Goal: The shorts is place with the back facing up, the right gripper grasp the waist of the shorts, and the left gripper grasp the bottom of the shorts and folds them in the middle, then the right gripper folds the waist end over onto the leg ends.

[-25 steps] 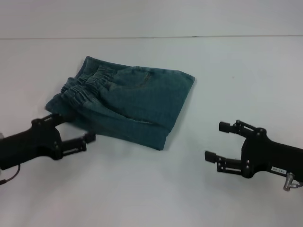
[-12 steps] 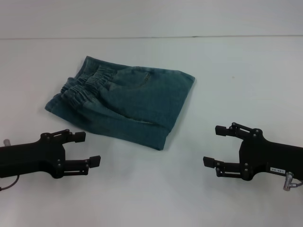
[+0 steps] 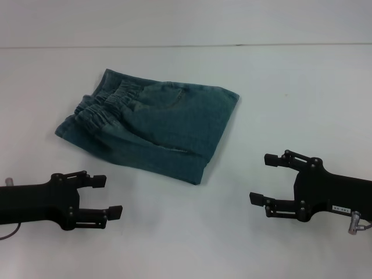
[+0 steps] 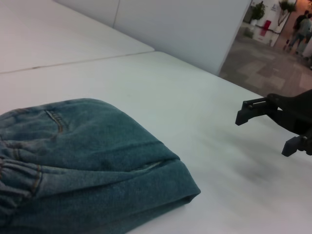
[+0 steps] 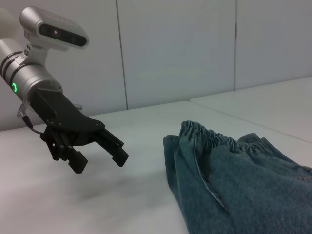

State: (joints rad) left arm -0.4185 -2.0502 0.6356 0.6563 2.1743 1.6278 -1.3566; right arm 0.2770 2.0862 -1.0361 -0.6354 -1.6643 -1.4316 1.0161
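The blue-green denim shorts (image 3: 157, 125) lie folded into a flat packet on the white table (image 3: 290, 87). The gathered waist (image 3: 107, 107) is on top at the packet's left end. The leg ends are under it and I cannot make them out. My left gripper (image 3: 108, 196) hovers open near the table's front left, apart from the shorts and holding nothing. My right gripper (image 3: 261, 178) stands open at the front right, also holding nothing. The left wrist view shows the shorts (image 4: 87, 161) and the right gripper (image 4: 262, 134) farther off. The right wrist view shows the waist (image 5: 204, 134) and the left gripper (image 5: 100, 162).
The white table runs back to a seam line (image 3: 186, 45) in front of a pale wall. A corridor with plants (image 4: 273, 29) shows beyond the table in the left wrist view.
My left gripper has drawn back from the shorts' near-left corner toward the table's front and now sits apart from the cloth. The right gripper dropped slightly, then stayed put. The shorts have not moved.
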